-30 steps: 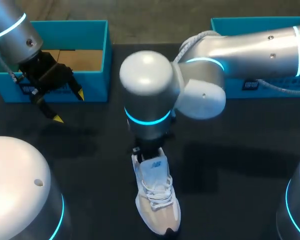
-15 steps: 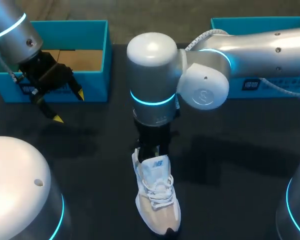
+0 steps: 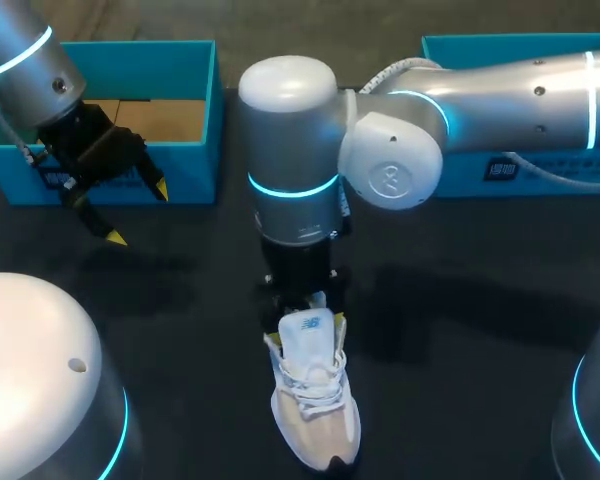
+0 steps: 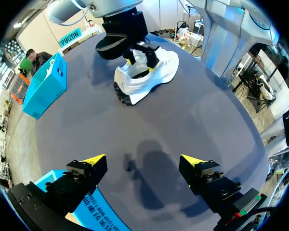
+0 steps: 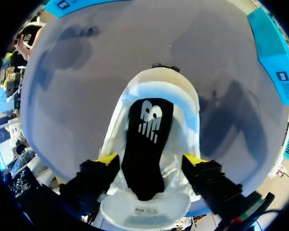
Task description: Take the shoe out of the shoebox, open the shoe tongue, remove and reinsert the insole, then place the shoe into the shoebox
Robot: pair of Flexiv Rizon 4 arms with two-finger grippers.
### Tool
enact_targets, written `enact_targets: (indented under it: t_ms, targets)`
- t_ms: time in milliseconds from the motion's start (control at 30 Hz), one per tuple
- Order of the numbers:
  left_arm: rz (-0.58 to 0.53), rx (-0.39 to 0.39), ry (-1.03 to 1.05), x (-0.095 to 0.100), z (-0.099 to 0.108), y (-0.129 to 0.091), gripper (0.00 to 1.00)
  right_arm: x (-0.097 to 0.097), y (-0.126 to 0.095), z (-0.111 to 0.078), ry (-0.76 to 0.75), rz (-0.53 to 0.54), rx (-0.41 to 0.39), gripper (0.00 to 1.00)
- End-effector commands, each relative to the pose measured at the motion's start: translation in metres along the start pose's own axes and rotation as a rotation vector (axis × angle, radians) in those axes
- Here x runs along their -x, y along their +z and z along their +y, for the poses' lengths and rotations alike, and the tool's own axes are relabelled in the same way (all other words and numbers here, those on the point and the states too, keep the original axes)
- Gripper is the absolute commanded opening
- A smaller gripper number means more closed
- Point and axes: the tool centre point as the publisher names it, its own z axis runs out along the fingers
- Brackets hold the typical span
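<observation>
Shoe (image 3: 315, 410) out on the bench (image 3: 460, 390), insole (image 5: 144, 144) not yet pulled. Right jaws spread wide over it, gripping nothing. Left jaws agape, empty.

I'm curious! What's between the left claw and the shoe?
Only bare table lies between the left gripper and the shoe, seen in the left wrist view.

One white shoe (image 3: 313, 400); two blue boxes, the far-left box (image 3: 140, 52) and the far-right box (image 3: 450, 47).
</observation>
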Motion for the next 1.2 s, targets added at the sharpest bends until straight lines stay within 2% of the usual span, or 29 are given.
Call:
enact_targets:
  t_ms: [33, 867, 1200]
  targets:
    - [-0.001, 0.004, 0.000, -0.001, -0.001, 0.000, 1.00, -0.006, 0.000, -0.004, 0.002, -0.009, 0.003, 1.00]
    - [-0.001, 0.004, 0.000, -0.001, -0.001, 0.000, 1.00, -0.015, -0.017, -0.009, 0.014, -0.045, -0.014, 1.00]
    - [-0.001, 0.004, 0.000, -0.001, -0.001, 0.000, 1.00, -0.007, -0.013, -0.011, 0.031, -0.041, -0.008, 1.00]
